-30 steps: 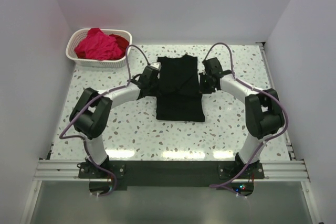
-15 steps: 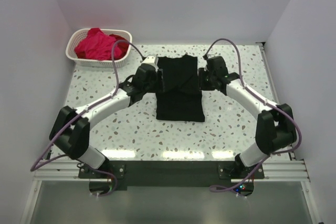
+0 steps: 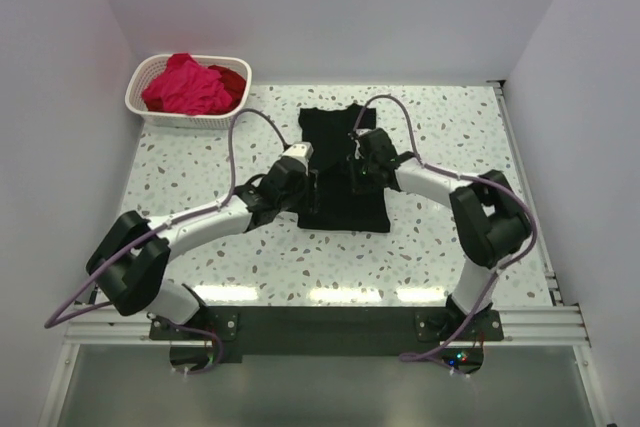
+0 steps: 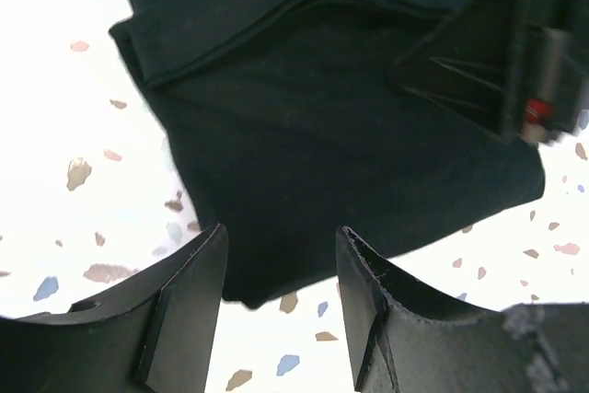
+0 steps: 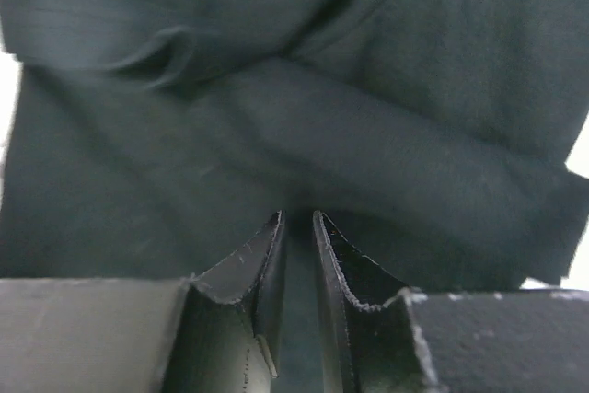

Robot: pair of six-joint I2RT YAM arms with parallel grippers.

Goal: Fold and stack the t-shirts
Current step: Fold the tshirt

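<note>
3 shirts total. 1 black t-shirt lay partly folded mid-table. 1 pink t-shirt and 1 red t-shirt sat bunched in 1 basket, far left. The left gripper hung at the black shirt's near-left edge, fingers spread, empty. The right gripper was over its middle, fingers nearly together; couldn't tell if cloth was pinched.

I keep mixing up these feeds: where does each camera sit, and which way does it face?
Top external: above and behind the arms, looking down on the speckled white table; both arms whole.
Left wrist: on the left arm, looking past the open left gripper at the black cloth t-shirt.
Right wrist: close above that shirt, behind the nearly closed right gripper.
Shared: all show the shirt.
</note>
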